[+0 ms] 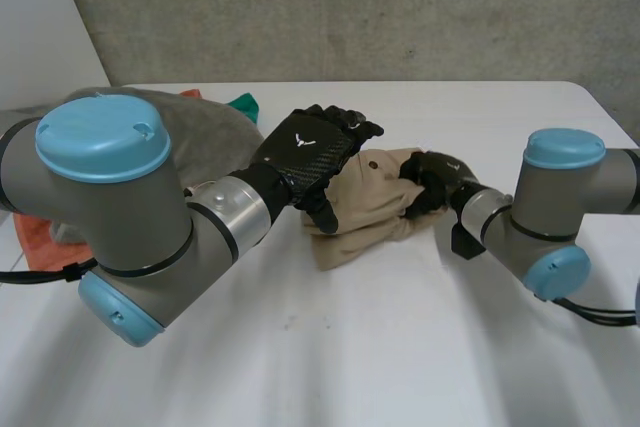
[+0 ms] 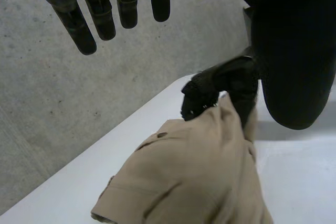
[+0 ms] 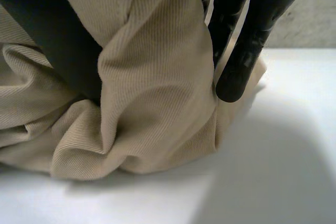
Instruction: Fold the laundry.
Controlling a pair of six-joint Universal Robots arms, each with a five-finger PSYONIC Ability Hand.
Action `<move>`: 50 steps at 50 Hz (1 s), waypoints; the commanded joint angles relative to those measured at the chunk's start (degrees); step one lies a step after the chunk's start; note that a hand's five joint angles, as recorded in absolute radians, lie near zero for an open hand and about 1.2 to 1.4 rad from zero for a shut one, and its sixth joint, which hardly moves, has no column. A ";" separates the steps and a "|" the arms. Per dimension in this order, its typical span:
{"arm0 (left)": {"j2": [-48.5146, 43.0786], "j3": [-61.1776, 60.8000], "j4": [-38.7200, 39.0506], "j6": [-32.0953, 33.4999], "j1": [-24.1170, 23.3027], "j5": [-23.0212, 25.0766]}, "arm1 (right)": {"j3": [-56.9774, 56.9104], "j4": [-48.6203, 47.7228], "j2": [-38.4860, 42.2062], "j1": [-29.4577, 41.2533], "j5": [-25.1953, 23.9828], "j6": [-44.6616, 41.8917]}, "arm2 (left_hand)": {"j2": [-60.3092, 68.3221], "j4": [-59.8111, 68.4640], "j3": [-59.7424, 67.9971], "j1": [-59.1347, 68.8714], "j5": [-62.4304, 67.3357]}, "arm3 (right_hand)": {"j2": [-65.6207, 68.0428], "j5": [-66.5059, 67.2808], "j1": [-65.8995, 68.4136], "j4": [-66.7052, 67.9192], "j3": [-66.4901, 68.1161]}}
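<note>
The near half of the white table is bare. The grey left arm reaches in over the near left part, and the right arm comes in from the right edge.

Around the middle of the table lies the beige garment, bunched and creased into a loose heap. One flap of it trails toward the near edge.

The right hand has hold of the heap's right side. In its own wrist view the fingers and the thumb close from opposite sides on a raised fold of the ribbed cloth, pinching it between them, while the rest of the cloth sags onto the table below.

The left hand hovers over the garment's left side with its back up. In the left wrist view its fingers hang straight and spread above the cloth, apart from it and holding nothing. The right hand's curled fingers show there at the garment's far end.

Farther back, toward the far left corner, a mound of grey cloth sits beside the left arm. An orange cloth pokes out at its near left side by the table's left edge, and a green cloth shows at its far right side.

Beyond the far edge stands a grey concrete wall.
</note>
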 commanded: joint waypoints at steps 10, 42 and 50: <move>-0.32 1.40 0.41 0.00 0.77 0.09 | -27.90 2.96 12.71 -10.05 10.45 -0.95 | -0.10 -0.03 -0.49 0.82 -0.99 | 14.08 19.73 28.33 12.17 14.85; -3.75 2.81 0.41 0.00 1.12 -0.09 | -51.31 8.51 25.64 -27.73 6.95 -15.89 | -0.10 -0.03 -0.49 0.82 -0.99 | -13.26 -7.61 0.99 -15.17 -12.49; -3.75 2.20 0.41 0.00 1.30 -0.18 | -49.38 6.93 26.00 -27.99 14.85 -33.11 | -0.10 -0.03 -0.49 0.82 -0.99 | -55.92 -50.27 -41.67 -57.83 -55.15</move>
